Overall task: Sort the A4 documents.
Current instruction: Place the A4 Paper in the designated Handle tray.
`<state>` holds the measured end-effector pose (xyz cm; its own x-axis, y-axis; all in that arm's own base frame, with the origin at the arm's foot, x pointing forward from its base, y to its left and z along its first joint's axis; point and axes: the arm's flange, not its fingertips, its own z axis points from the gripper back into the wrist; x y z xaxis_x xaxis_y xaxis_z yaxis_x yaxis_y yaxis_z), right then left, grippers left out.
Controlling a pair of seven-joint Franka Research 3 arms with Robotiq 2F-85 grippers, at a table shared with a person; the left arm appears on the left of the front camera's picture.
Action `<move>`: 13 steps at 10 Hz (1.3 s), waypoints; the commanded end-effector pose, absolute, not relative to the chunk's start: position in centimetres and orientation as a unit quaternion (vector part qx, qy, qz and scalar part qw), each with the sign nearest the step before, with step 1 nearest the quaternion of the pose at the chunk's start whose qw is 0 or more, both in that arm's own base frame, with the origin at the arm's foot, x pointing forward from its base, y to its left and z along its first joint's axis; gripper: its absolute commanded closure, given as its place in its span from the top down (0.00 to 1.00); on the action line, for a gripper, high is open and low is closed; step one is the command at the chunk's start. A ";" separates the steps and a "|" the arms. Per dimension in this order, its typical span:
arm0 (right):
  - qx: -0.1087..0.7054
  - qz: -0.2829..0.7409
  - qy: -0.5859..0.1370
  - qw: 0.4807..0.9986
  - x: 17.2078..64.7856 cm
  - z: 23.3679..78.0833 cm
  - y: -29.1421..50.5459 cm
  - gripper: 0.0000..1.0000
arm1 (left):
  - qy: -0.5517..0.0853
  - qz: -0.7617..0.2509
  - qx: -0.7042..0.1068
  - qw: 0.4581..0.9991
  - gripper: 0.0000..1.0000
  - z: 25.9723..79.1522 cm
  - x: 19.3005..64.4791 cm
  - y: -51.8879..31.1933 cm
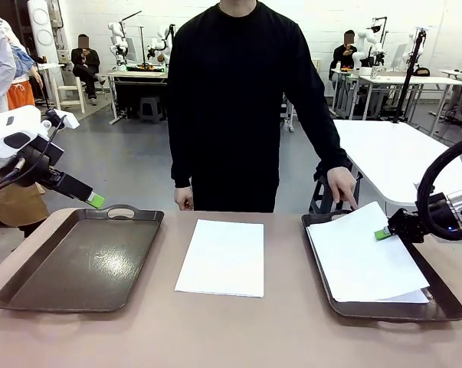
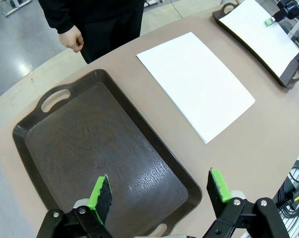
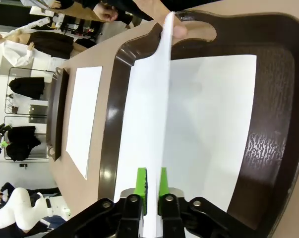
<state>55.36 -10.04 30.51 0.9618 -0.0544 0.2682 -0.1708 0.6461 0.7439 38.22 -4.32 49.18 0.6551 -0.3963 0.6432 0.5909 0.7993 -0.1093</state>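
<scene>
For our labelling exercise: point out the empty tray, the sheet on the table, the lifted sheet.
empty tray (image 1: 85, 261): front view, bare floor.
sheet on the table (image 1: 223, 257): front view, its middle.
lifted sheet (image 3: 149, 124): right wrist view, raised side.

left pincer (image 2: 159, 191): jaws wide apart, tilted downward | right pincer (image 3: 151, 183): jaws narrowly parted, tilted downward

The tan table (image 1: 238, 337) bears a dark brown handled tray (image 1: 77, 261) by its left edge, a twin tray (image 1: 445, 299) by the right, and a white paper sheet (image 1: 223, 257) between.
</scene>
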 end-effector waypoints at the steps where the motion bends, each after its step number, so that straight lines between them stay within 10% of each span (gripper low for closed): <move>1: 0.369 0.045 -0.144 0.917 54.3 31.2 -9.3 0.38 | -0.311 -0.275 -0.161 0.895 1.00 49.0 38.3 -4.1; 7: 0.173 0.066 -0.149 0.971 53.9 33.0 -9.1 0.96 | -0.311 -0.275 -0.161 0.895 1.00 49.0 38.3 -4.1; 13: 0.186 0.103 -0.139 0.967 54.1 35.3 -7.6 1.00 | -0.311 -0.275 -0.161 0.895 1.00 49.0 38.3 -4.1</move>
